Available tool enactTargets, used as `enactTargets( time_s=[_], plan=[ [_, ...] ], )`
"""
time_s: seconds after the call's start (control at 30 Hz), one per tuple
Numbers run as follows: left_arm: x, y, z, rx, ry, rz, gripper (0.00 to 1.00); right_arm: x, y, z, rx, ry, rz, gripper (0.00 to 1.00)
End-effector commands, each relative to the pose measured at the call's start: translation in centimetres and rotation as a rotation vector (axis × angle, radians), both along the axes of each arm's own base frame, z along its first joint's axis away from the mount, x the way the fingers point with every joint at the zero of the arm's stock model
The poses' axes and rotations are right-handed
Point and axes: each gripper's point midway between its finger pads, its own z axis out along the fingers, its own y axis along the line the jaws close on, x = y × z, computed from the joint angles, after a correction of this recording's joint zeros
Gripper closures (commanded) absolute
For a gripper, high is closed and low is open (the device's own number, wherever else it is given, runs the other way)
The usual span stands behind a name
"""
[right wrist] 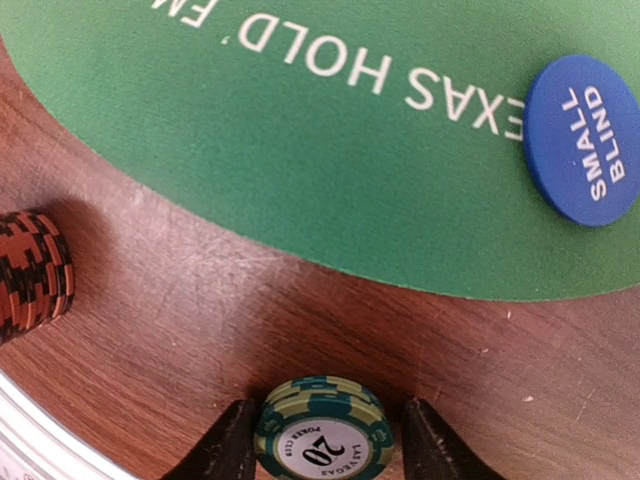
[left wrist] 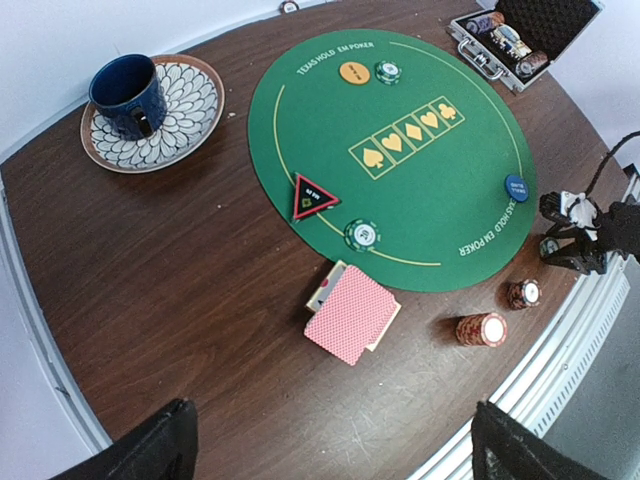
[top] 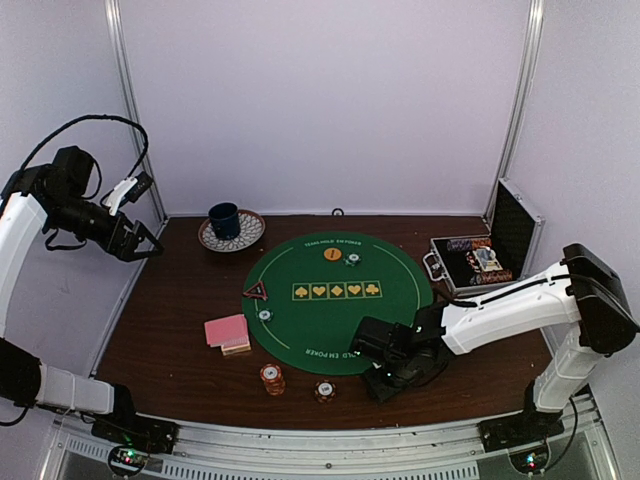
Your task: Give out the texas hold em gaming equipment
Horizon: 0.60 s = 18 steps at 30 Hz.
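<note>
My right gripper point(right wrist: 332, 428) is low over the table, just off the near edge of the green mat point(right wrist: 300, 130). Its jaws straddle a small green-and-cream chip stack point(right wrist: 322, 432) resting on the wood; a thin gap shows at the right finger. The blue button point(right wrist: 583, 140) lies on the mat beyond. In the top view the right gripper point(top: 385, 383) is near the front. My left gripper point(top: 140, 243) is raised at far left, open and empty. The pink-backed cards point(left wrist: 352, 312), an orange chip stack point(left wrist: 482, 328), a red chip stack point(left wrist: 523, 293), the triangular marker point(left wrist: 313, 197), a chip point(left wrist: 362, 235), the orange button point(left wrist: 354, 72) and a green chip point(left wrist: 387, 72) lie spread out.
A dark blue cup point(top: 224, 219) stands on a patterned saucer point(top: 245, 236) at the back left. An open metal case point(top: 478, 260) with more chips stands at the back right. The red chip stack point(right wrist: 30, 270) is close to the left of my right gripper.
</note>
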Motion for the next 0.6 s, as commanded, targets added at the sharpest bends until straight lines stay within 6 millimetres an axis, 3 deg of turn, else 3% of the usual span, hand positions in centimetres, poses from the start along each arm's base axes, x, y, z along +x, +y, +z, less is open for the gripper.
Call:
enactTargets(
  time_s=[0.0,0.3,0.57],
  plan=[
    [0.4,-0.1,0.2,-0.017,-0.015,-0.003,0.02,0.3,0.0,0.4,0.008,-0.008,-0.010,0.52],
    [0.3,-0.2,0.2,-0.023,-0.013,-0.004,0.02,0.4,0.0,1.4,0.015,-0.016,-0.006,0.67],
    [0.2,-0.2,0.2,-0.022,-0.011,-0.006,0.02,0.9,0.4,4.6,0.037,-0.053,0.009,0.78]
  ],
)
